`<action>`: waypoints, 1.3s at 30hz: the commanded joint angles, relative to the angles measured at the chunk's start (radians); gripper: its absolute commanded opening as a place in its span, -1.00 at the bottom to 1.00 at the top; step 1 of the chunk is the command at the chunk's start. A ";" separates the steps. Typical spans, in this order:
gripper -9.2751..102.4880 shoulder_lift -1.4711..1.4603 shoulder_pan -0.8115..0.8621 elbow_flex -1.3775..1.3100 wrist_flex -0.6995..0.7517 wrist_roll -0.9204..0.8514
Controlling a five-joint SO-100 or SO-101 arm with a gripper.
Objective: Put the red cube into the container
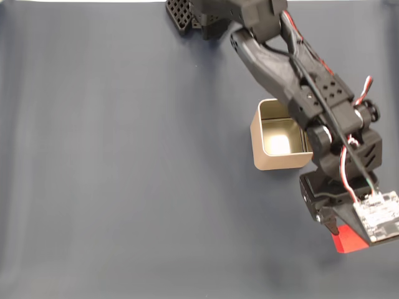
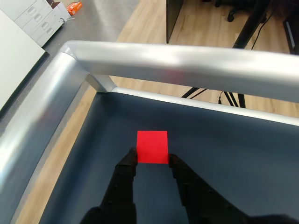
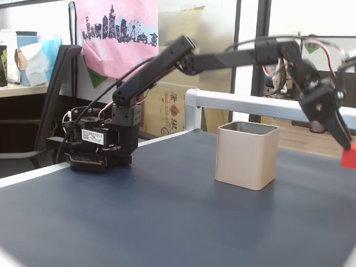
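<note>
A: Quick one. Where's your claw [image 2: 152, 157]?

B: Your claw is closed on the red cube [image 2: 152, 146]. In the wrist view both black fingertips [image 2: 129, 157] press the cube's near edge, one at each lower corner. The cube sticks out ahead of the tips.

A: Off the counter [image 1: 112, 187]?

B: Yes. In a fixed view the cube [image 3: 349, 156] hangs at the claw's tip, clear above the dark blue counter.

A: And your container [image 1: 279, 136]?

B: Behind the claw, back along the arm toward the base. It's upright, open top, shiny inside, partly under the arm's forearm. Cube and container are apart, not touching. From the side the container [image 3: 246, 154] sits left of the claw.
</note>
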 commanded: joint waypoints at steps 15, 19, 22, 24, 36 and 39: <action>-0.79 0.779 0.006 0.670 0.005 -0.094; -0.78 0.931 0.026 0.819 0.005 -0.106; -0.78 1.035 0.048 0.931 0.005 -0.118; -0.79 1.097 0.057 0.999 0.005 -0.121; -0.78 1.378 0.040 1.313 -0.002 -0.106; -0.78 1.407 0.035 1.350 -0.002 -0.103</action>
